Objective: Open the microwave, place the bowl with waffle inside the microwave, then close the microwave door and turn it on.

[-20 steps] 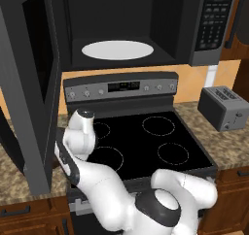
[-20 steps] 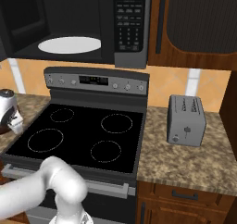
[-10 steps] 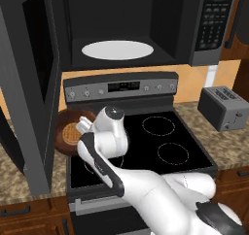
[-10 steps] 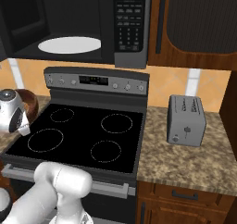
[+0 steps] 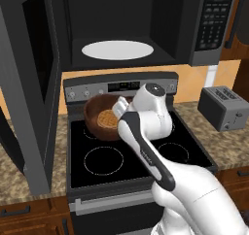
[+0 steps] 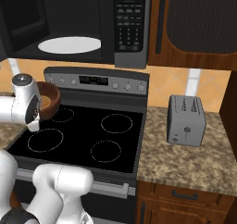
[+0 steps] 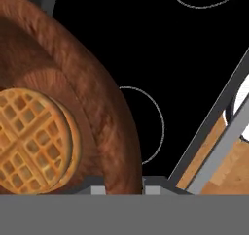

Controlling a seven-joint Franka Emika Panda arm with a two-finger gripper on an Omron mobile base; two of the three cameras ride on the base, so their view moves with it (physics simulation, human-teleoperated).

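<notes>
Hand [image 7: 118, 190] grips bowl [image 5: 102, 116] rim; bowl level, waffle [image 5: 107, 118] flat inside.

The pictures are rendered, evenly and softly lit, with no clear single light source and no hard shadows. The microwave [image 5: 121, 30] cavity stays dim, though its white plate [image 5: 117, 50] reads bright. The glossy stove [image 6: 88, 135] top is near pure black, without glare. Edges look slightly jagged and soft in both base views. In the hand view the bowl [image 7: 97, 98] is close, its wood grain smeared, with gentle shading inside around the waffle [image 7: 29, 142]
</notes>
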